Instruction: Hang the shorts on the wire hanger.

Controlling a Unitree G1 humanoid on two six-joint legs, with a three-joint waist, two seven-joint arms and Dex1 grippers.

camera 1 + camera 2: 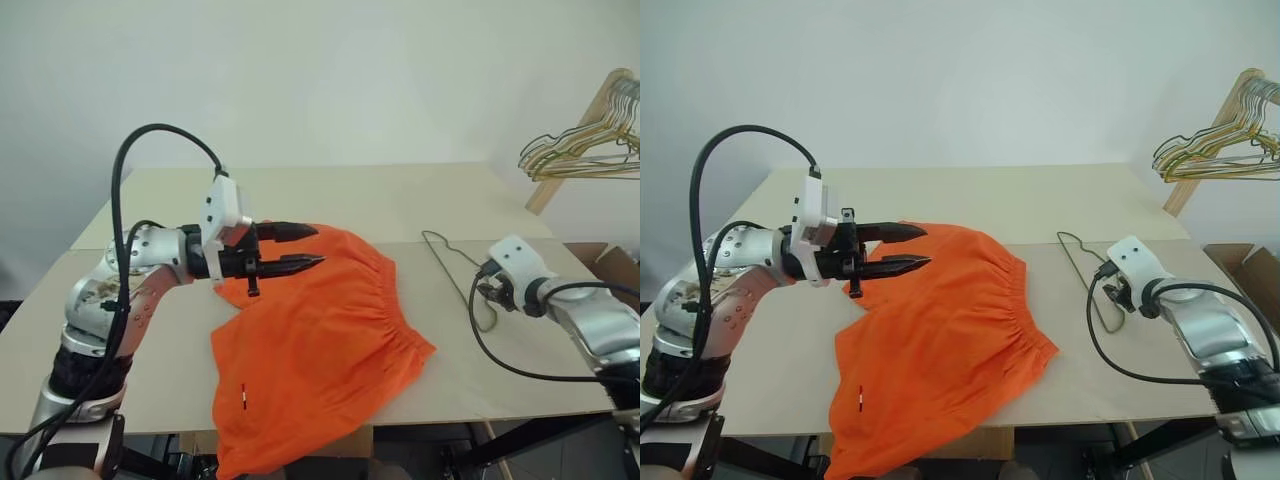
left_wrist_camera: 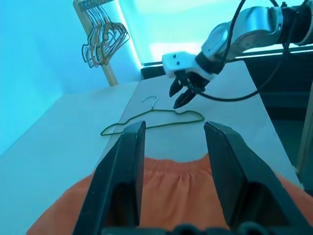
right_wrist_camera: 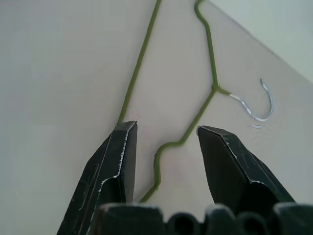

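The bright orange shorts [image 1: 320,340] lie spread across the middle of the table, their lower end hanging over the front edge. A gathered waistband faces right and a small white mark sits near the front hem. My left gripper [image 1: 320,246] points level to the right just above the shorts' far left part, open with nothing between its fingers. To the right of the shorts the thin green wire hanger [image 3: 138,63] lies flat on the table, hook toward the right. Directly over the hanger, my right gripper [image 3: 166,128] tilts downward, open and holding nothing.
The pale wooden table [image 1: 400,200] stretches back toward a white wall. A wooden rail with a bunch of gold and green wire hangers [image 1: 585,140] leans at the back right. A cardboard box [image 1: 615,265] sits off the table's right edge.
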